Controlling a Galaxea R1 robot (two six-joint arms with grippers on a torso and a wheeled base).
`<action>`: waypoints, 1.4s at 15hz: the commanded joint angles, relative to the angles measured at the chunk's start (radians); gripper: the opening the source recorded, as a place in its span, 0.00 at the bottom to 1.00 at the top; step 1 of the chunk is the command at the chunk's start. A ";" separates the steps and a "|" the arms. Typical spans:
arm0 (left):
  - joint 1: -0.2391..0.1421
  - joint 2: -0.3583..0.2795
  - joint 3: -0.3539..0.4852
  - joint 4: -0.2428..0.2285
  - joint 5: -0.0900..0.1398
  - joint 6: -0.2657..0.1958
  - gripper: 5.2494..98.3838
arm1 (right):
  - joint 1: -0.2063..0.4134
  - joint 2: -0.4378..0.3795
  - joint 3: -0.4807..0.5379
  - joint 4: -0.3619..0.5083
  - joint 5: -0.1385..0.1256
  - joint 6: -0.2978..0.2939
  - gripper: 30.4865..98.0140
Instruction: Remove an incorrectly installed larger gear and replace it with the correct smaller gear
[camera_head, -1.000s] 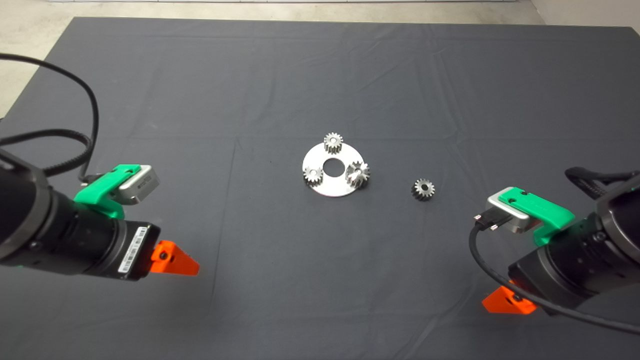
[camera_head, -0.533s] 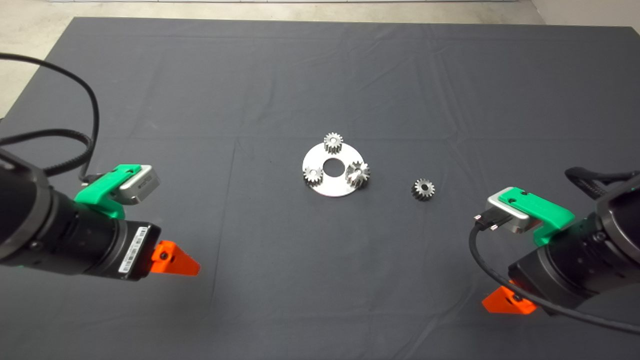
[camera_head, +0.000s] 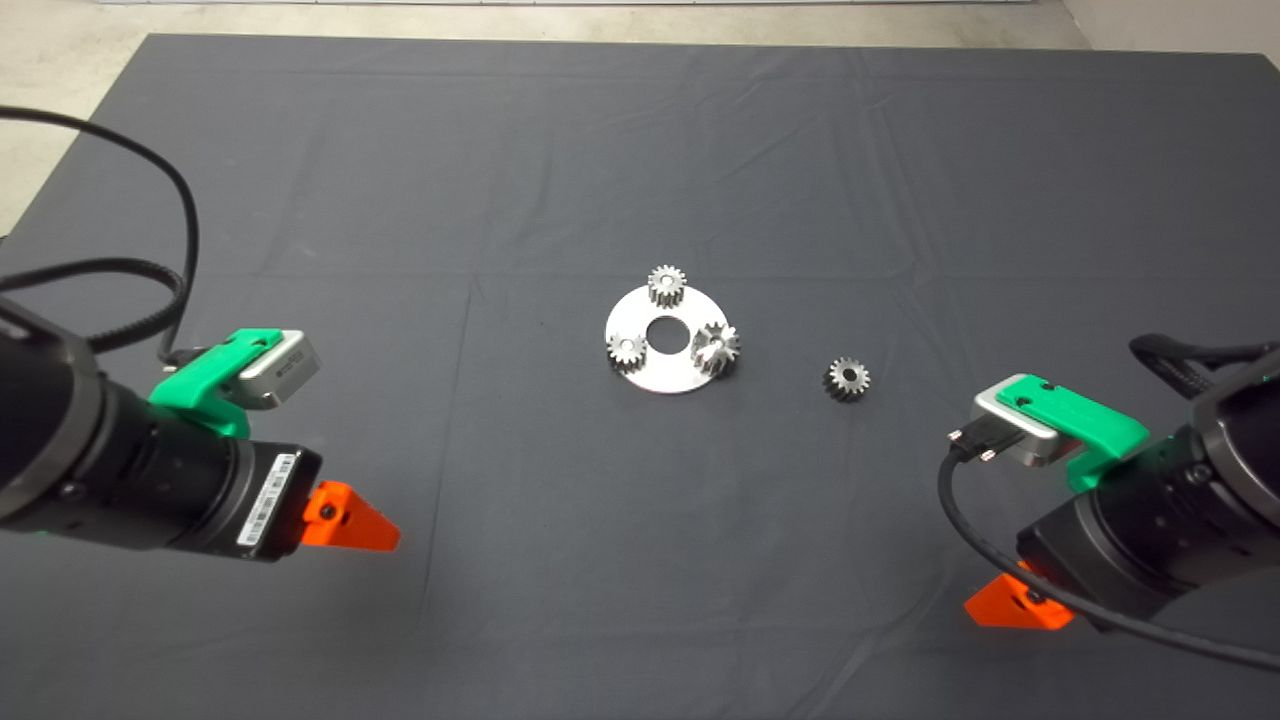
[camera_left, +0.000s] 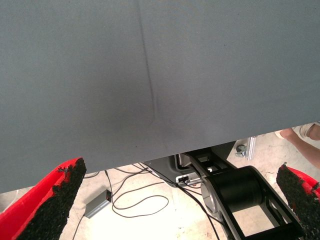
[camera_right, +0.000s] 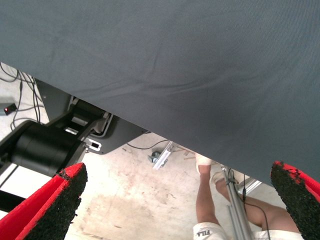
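From above, we see the dark mat (camera_head: 400, 200) filling nearly the whole frame, and at its centre sits a round silver plate (camera_head: 664, 374) with a hole in the middle. 3 gears stand on that plate: 1 light silver gear (camera_head: 665, 285) at its top edge, another light gear (camera_head: 625, 349) at its left edge, and the larger gear (camera_head: 716, 346), shiny and cone-like, at its right edge. Just right of the plate, apart from it and flat on the mat, lies the smaller gear (camera_head: 847, 378), dark with a round centre hole. The left gripper (camera_head: 352, 520) waits at the lower left of the frame, well away from the plate, and the right gripper (camera_head: 1012, 603) waits at the lower right; each shows only 1 red finger from here.

Over to the left wrist view: the 2 red fingers (camera_left: 45, 200) stand far apart in the bottom corners, wide and holding nothing. Between them we see the mat's edge, then floor with cables (camera_left: 130, 200) and black machine parts.

On the right wrist view, the fingers (camera_right: 47, 205) are likewise spread wide and bare. Past the mat's edge there is concrete floor, black machinery, and a person's leg (camera_right: 205, 200).
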 joint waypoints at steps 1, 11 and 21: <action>-0.012 0.002 0.010 -0.011 -0.003 0.004 1.00 | -0.019 0.007 -0.102 -0.030 -0.125 -0.149 0.98; -0.012 -0.001 0.013 -0.011 0.001 0.019 1.00 | -0.172 0.292 -0.659 -0.149 -0.125 -0.680 0.98; -0.012 -0.006 0.011 -0.011 0.001 0.021 1.00 | -0.170 0.359 -0.776 -0.266 -0.125 -0.896 0.98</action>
